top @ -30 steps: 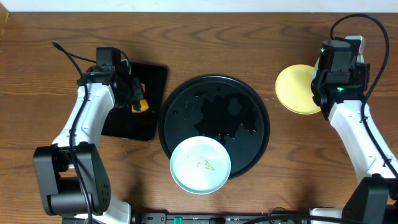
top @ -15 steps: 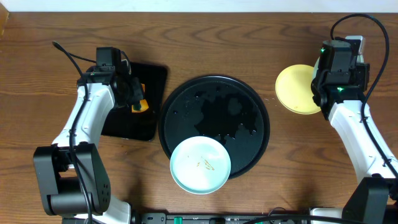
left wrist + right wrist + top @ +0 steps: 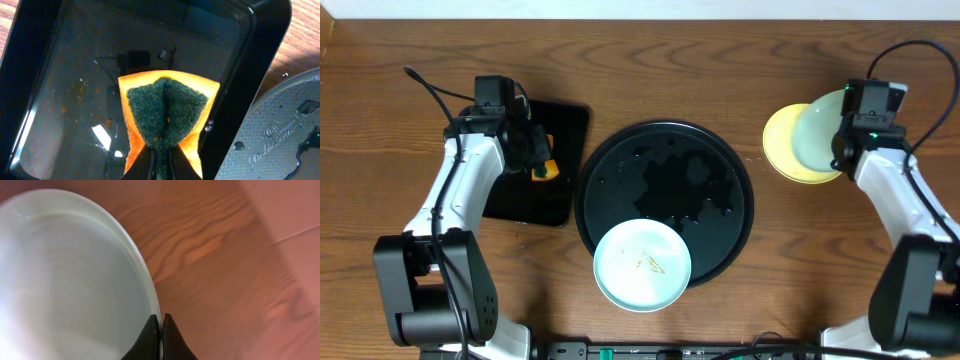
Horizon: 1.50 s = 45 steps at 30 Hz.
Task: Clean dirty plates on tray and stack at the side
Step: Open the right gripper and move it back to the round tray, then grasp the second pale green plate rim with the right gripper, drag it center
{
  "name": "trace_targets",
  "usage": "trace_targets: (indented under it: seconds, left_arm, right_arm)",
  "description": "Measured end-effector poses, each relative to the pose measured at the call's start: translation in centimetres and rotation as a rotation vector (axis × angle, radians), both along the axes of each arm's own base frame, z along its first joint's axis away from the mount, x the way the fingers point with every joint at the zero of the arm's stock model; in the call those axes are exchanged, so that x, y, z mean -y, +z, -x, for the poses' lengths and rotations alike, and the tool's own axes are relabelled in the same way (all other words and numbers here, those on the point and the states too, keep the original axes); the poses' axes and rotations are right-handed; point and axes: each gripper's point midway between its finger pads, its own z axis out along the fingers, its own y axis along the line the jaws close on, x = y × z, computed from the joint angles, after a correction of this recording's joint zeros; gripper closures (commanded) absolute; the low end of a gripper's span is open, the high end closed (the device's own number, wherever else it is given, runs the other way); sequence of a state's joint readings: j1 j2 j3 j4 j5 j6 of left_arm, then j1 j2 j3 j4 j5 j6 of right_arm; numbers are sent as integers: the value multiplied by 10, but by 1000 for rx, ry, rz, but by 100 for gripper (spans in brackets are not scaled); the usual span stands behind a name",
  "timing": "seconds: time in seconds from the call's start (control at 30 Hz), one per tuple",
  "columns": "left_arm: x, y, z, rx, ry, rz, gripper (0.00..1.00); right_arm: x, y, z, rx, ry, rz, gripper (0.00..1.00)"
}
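Observation:
A light mint plate (image 3: 642, 265) with small orange-brown smears lies on the near rim of the round black tray (image 3: 620, 165). At the right, a pale yellow plate (image 3: 778, 150) rests on the bare wood. A second mint plate (image 3: 817, 135) overlaps it, and my right gripper (image 3: 840, 150) is shut on that plate's rim. In the right wrist view the rim of the mint plate (image 3: 70, 280) runs between the closed tips of the right gripper (image 3: 161, 317). My left gripper (image 3: 160, 157) is shut on an orange and green sponge (image 3: 167, 107) over the rectangular tray.
A smaller rectangular black tray (image 3: 555, 125) sits left of the round one, its wet floor (image 3: 60, 75) speckled with bits. Water drops lie on the round tray's middle. The table's back edge and a white wall strip run along the top.
My right wrist has come down, and the mint plate it holds now shows over the yellow plate. The left arm and sponge have not moved.

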State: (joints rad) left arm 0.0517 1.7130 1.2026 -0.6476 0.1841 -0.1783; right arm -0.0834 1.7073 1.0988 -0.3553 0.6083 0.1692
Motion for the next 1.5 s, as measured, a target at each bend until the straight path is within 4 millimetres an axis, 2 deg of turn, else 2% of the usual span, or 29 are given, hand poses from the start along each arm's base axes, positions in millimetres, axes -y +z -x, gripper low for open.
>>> trace_targets:
  seconds: [0.03, 0.07, 0.17, 0.2, 0.37, 0.47, 0.57, 0.6, 0.63, 0.73, 0.83, 1.0, 1.1, 1.27, 1.47, 1.5]
  left_arm:
    - [0, 0, 0, 0, 0, 0, 92]
    - [0, 0, 0, 0, 0, 0, 92]
    - [0, 0, 0, 0, 0, 0, 92]
    - [0, 0, 0, 0, 0, 0, 92]
    - [0, 0, 0, 0, 0, 0, 92]
    - [0, 0, 0, 0, 0, 0, 92]
    - [0, 0, 0, 0, 0, 0, 92]
    - [0, 0, 0, 0, 0, 0, 92]
    - [0, 0, 0, 0, 0, 0, 92]
    - [0, 0, 0, 0, 0, 0, 92]
    - [0, 0, 0, 0, 0, 0, 92]
    - [0, 0, 0, 0, 0, 0, 92]
    - [0, 0, 0, 0, 0, 0, 92]
    - [0, 0, 0, 0, 0, 0, 92]
    - [0, 0, 0, 0, 0, 0, 92]
    - [0, 0, 0, 0, 0, 0, 92]
  right_arm:
    - [-1, -5, -1, -1, -5, -16, 98]
    - [-3, -9, -1, 2, -11, -32, 92]
    - [-9, -14, -4, 22, -10, -85, 60]
    - [-11, -15, -5, 29, -8, -103, 57]
    - [-24, -20, -9, 34, 33, -173, 52]
    - [-40, -17, -13, 32, 116, -241, 51]
    - [-76, -8, -14, 31, 269, -356, 50]
    - [-102, -4, -11, 17, 365, -435, 50]
    - [-112, -3, -9, 11, 397, -462, 49]
    - [-168, -7, 10, -73, 559, -629, 47]
    - [-220, -16, 39, -196, 679, -752, 43]
    - [-281, -24, 85, -368, 822, -834, 41]
    - [-309, -28, 107, -443, 897, -844, 42]
    - [-344, -46, 145, -583, 992, -837, 45]
    - [-351, -80, 183, -753, 967, -837, 48]
    - [-350, -86, 190, -786, 955, -838, 52]
